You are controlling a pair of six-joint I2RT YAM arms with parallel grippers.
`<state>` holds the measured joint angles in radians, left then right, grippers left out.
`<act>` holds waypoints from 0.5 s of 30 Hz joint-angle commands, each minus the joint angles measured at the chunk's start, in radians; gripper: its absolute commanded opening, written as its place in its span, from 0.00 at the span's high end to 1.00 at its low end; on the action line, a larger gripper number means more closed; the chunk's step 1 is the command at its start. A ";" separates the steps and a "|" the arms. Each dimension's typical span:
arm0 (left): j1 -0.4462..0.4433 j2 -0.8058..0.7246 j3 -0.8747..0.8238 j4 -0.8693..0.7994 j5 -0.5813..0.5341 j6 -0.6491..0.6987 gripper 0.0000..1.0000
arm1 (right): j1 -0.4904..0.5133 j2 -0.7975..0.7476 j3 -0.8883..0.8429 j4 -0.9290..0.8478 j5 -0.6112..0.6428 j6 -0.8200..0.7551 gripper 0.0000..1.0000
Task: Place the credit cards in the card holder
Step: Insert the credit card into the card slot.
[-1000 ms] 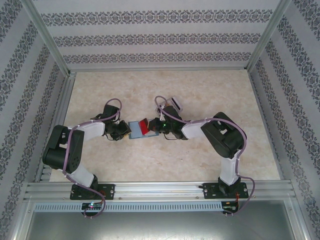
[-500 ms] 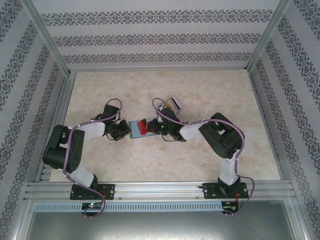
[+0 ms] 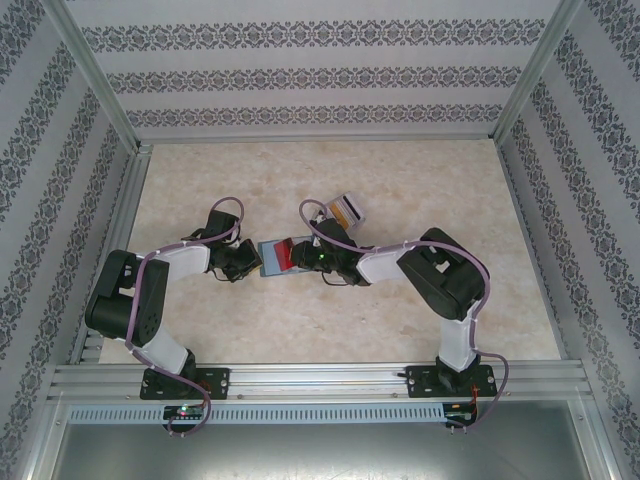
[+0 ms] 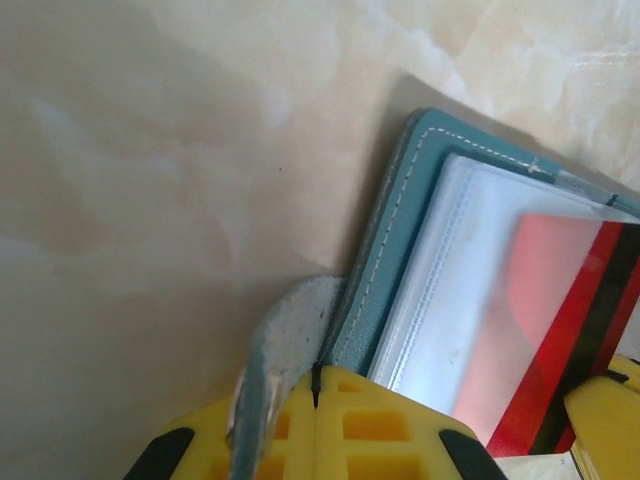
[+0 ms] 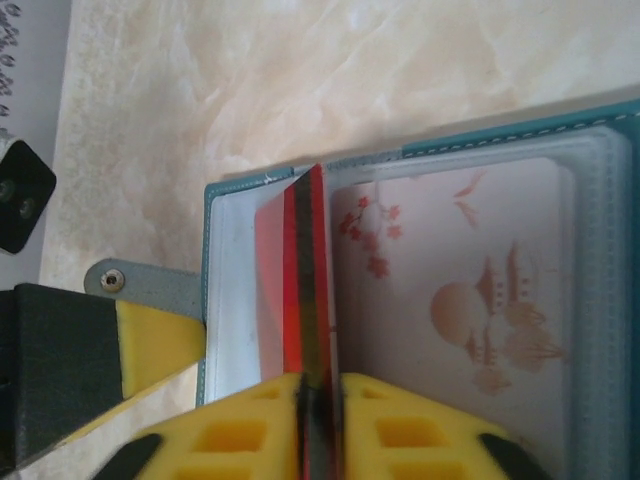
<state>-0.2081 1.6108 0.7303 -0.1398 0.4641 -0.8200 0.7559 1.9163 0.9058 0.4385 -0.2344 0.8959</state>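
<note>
Two grippers share the job: the left gripper is clamped on the open card holder at its edge, pinning it steady. Opposite, the right gripper has its fingers slightly open around a red card, apparently to slide it into a sleeve.

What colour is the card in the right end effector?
Card: red, dark stripe; best in right wrist view.

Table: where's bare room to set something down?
Free: far strip by the back wall; right side past the right arm; near strip before the front rail. Crowded: centre, left claw and right claw with red card at the card holder, clear tray behind.
</note>
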 commanded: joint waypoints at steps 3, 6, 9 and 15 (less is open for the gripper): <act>-0.014 0.015 -0.016 0.036 0.004 0.007 0.95 | 0.013 -0.090 0.018 -0.216 0.090 -0.114 0.72; -0.014 0.017 -0.014 0.032 0.002 0.007 0.95 | 0.013 -0.120 0.046 -0.294 0.112 -0.159 0.68; -0.014 0.021 -0.014 0.039 0.005 0.008 0.95 | 0.013 -0.148 0.061 -0.351 0.147 -0.199 0.67; -0.014 0.029 -0.006 0.040 0.009 0.007 0.95 | -0.036 -0.108 0.102 -0.377 0.053 -0.233 0.75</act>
<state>-0.2081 1.6112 0.7303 -0.1390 0.4637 -0.8196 0.7456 1.7931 0.9707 0.1131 -0.1486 0.7059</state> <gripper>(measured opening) 0.059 0.262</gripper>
